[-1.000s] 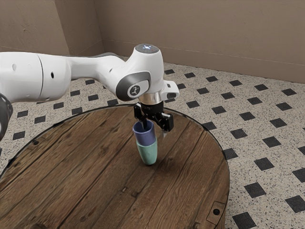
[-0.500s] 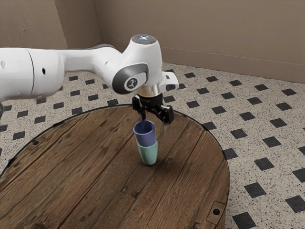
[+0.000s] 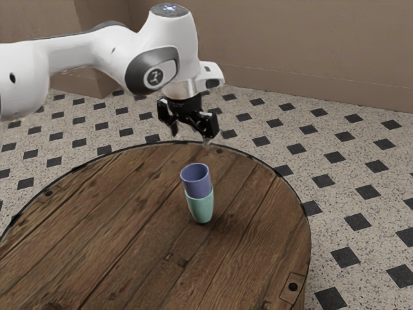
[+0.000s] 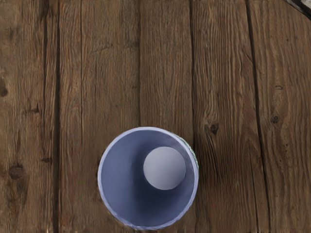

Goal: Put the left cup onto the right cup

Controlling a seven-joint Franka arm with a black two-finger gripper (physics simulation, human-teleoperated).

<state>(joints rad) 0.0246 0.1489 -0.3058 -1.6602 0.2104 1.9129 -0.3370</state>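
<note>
— Where does your pincer stand?
— It hangs spread open above the cups, gripping nothing and clear of both.
— And the cups?
— You see the blue cup nested in the green cup (only the blue one's upper part shows), near the middle of the round wooden tabletop.

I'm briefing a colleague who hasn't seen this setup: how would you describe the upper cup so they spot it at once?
Find the round wooden table; near its middle stand two stacked cups, with the open gripper hanging higher up, toward the far edge. The one meant is the lilac-blue cup, nested mouth up in the green cup: it is the top one.
</note>
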